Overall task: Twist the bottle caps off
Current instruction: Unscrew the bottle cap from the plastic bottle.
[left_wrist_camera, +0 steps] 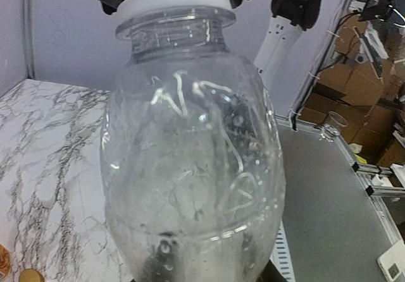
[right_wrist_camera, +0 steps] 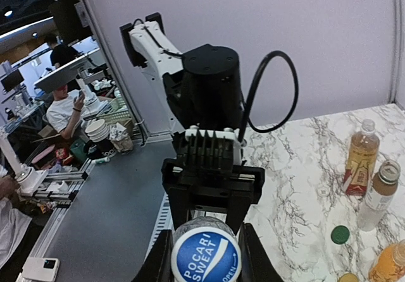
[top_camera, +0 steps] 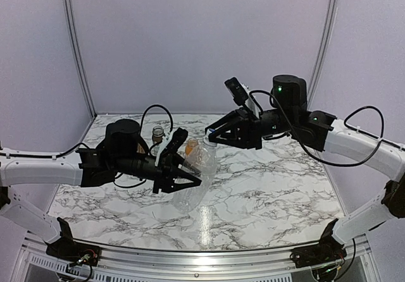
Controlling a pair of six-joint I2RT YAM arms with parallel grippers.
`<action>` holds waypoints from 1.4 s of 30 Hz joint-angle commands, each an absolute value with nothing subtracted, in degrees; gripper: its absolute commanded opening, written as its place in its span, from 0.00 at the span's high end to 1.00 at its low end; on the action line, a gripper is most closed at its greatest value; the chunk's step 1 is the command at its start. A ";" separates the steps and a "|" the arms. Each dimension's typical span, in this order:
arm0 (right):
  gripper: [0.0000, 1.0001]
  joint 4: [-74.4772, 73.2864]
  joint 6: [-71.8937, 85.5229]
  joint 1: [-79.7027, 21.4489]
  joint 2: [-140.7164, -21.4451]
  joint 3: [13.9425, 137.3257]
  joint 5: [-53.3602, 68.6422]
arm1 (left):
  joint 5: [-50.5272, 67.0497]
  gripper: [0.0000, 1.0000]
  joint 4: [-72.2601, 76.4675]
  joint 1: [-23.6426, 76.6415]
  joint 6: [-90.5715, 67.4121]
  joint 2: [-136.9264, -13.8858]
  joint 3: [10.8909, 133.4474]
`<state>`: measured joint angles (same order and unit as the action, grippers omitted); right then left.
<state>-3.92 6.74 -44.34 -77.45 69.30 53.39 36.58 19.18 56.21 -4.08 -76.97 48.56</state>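
Note:
My left gripper (top_camera: 193, 179) is shut on the body of the tall clear bottle (left_wrist_camera: 190, 168) and holds it tilted above the marble table. Its white cap with a blue printed top (right_wrist_camera: 205, 257) points toward the right arm. My right gripper (top_camera: 212, 136) is shut on that cap, one finger (right_wrist_camera: 253, 260) on each side. In the left wrist view the bottle fills the frame, and the cap's white rim (left_wrist_camera: 171, 2) sits at the top between the right gripper's black fingers.
On the table behind stand an amber tea bottle with a red label (right_wrist_camera: 361, 159), a short bottle with a white label (right_wrist_camera: 378, 196) and an orange juice bottle (right_wrist_camera: 389, 263). A loose dark green cap (right_wrist_camera: 340, 234) lies near them. Purple walls enclose the table.

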 commanded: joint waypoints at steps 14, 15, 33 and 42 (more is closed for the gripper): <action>0.86 -2.19 -5.39 -42.58 -78.68 71.11 72.36 | 58.44 0.65 19.91 56.60 -4.48 -77.31 51.42; 0.86 -2.17 -5.19 -42.62 -78.54 70.98 71.99 | 57.47 0.65 19.87 56.62 -4.48 -77.22 51.45; 0.68 -0.53 -0.40 -42.95 -77.49 69.17 62.80 | 46.64 0.66 19.95 56.17 -4.13 -77.38 51.26; 0.72 -0.82 0.80 -43.27 -77.56 69.39 61.89 | 46.19 0.66 19.95 55.81 -4.12 -77.39 51.18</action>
<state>-1.93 -0.58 -43.57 -78.19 69.14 63.88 45.34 18.96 55.90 -5.34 -77.87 49.78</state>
